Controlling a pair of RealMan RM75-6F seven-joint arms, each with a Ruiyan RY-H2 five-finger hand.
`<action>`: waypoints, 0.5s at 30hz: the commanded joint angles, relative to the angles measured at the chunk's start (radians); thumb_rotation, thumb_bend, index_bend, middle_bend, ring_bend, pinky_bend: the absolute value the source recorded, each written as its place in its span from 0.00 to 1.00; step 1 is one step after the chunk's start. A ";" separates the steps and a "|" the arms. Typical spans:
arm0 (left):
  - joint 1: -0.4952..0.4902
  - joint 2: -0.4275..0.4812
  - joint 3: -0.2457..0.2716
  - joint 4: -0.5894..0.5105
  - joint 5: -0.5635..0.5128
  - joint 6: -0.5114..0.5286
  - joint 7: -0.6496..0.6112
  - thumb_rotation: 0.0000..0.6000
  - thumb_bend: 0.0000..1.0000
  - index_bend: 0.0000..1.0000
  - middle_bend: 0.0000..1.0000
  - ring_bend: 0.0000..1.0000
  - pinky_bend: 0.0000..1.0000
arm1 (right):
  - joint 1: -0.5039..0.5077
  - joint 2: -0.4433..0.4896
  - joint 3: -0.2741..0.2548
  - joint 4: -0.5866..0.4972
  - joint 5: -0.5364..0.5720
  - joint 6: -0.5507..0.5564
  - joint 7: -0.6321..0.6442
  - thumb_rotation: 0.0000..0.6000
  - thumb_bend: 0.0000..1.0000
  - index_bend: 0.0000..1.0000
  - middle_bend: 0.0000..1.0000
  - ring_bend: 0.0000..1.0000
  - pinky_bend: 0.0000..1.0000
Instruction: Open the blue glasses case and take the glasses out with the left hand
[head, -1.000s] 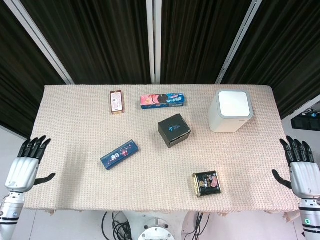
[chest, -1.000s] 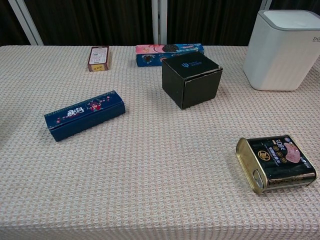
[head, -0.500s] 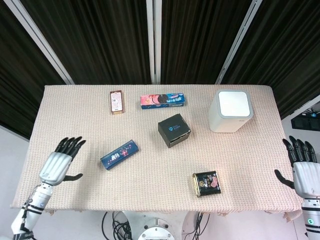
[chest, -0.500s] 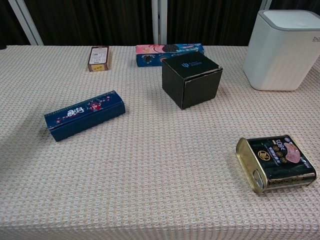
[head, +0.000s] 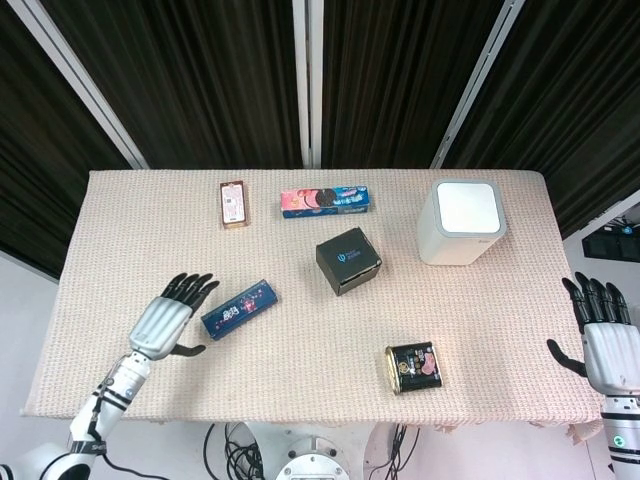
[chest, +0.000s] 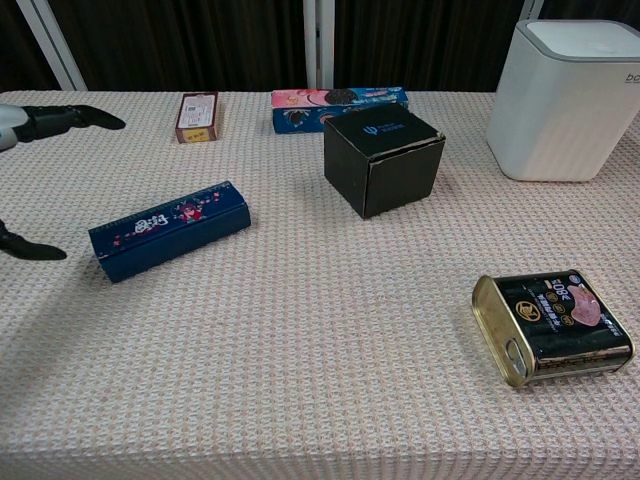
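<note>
The blue glasses case (head: 240, 308) (chest: 168, 230) is a long dark-blue box with a floral print, lying closed and slanted on the table's left half. My left hand (head: 171, 317) (chest: 40, 120) hovers open just left of it, fingers spread and pointing toward the case, not touching it. My right hand (head: 604, 335) stays open beyond the table's right edge, holding nothing. No glasses are visible.
A black cube box (head: 348, 260) (chest: 384, 160) sits mid-table, a dark tin (head: 414, 367) (chest: 552, 327) at front right, a white container (head: 460, 221) (chest: 565, 98) at back right. A cookie box (head: 326, 201) and a small brown packet (head: 233, 204) lie at the back.
My left hand has swung in from beyond the table's left edge to right beside the blue case. The right hand has hardly moved.
</note>
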 joint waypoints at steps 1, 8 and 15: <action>-0.026 -0.025 -0.009 0.000 -0.016 -0.027 0.005 1.00 0.07 0.02 0.00 0.00 0.01 | -0.001 0.000 0.000 0.003 0.001 0.001 0.005 1.00 0.17 0.00 0.00 0.00 0.00; -0.079 -0.089 -0.024 0.047 -0.063 -0.083 -0.009 1.00 0.07 0.02 0.00 0.00 0.01 | -0.001 0.004 0.002 0.013 0.007 -0.005 0.021 1.00 0.17 0.00 0.00 0.00 0.00; -0.110 -0.137 -0.035 0.107 -0.120 -0.107 0.010 1.00 0.07 0.02 0.00 0.00 0.01 | -0.001 0.005 0.003 0.021 0.016 -0.011 0.032 1.00 0.17 0.00 0.00 0.00 0.00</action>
